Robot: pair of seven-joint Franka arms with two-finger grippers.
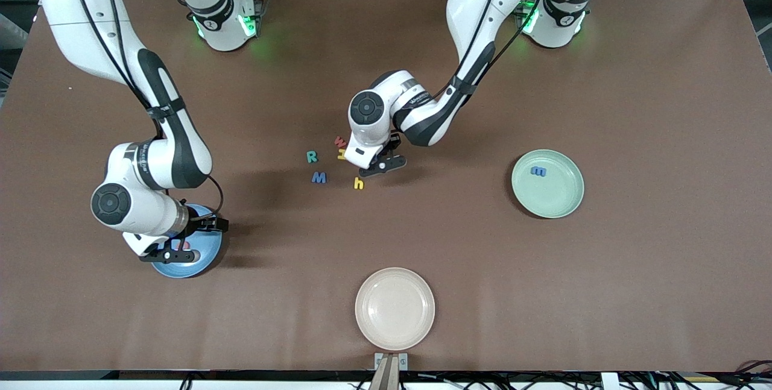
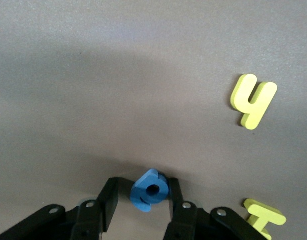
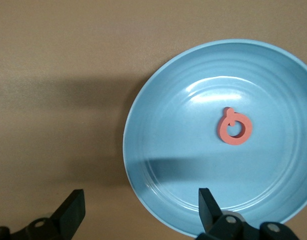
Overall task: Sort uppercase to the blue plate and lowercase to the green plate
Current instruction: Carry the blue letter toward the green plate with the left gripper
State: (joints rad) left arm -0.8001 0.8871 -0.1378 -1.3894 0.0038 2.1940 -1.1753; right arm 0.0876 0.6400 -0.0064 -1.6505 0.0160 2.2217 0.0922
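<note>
Beige plate, left pincer closing on blue letter

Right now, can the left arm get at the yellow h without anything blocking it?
Probably yes: the yellow h lies alone on bare table beside the left gripper, but its fingers already flank a small blue letter.

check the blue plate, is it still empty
No, the red Q lies in the blue plate.
</note>
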